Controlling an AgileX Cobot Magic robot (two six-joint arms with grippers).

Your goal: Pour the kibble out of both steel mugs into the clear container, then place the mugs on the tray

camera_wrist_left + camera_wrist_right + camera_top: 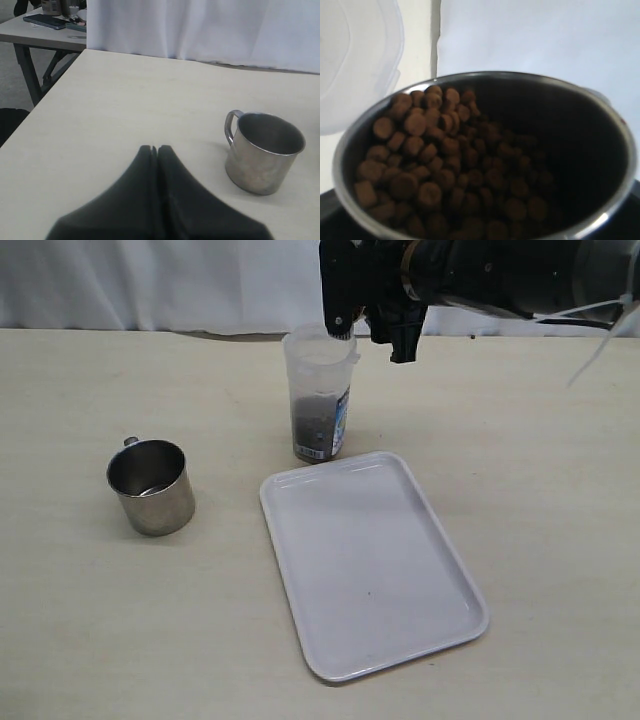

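A white tray [372, 570] is laid flat on the pale table [540, 490], and everything else is placed from it. Just behind the tray's far edge a clear container [320, 390] is stood upright, with kibble [317, 425] gathered in its lower part level with the label. To the left of the tray, well apart from it, an empty steel mug [150, 487] is set upright, its handle turned away from the tray.

Beyond the tray's far edge and over the container's rim, the right gripper [370, 332] is held in the air. Its jaws are clamped wide on a filled steel mug [600, 165], which is seen from the wrist as loaded with brown pellets heaped toward one side. The mug itself cannot be made out clearly in the exterior view.

The left gripper [157, 150] is held low over the table near the empty mug, out of the exterior view. Its jaws are pressed together with nothing gripped between them
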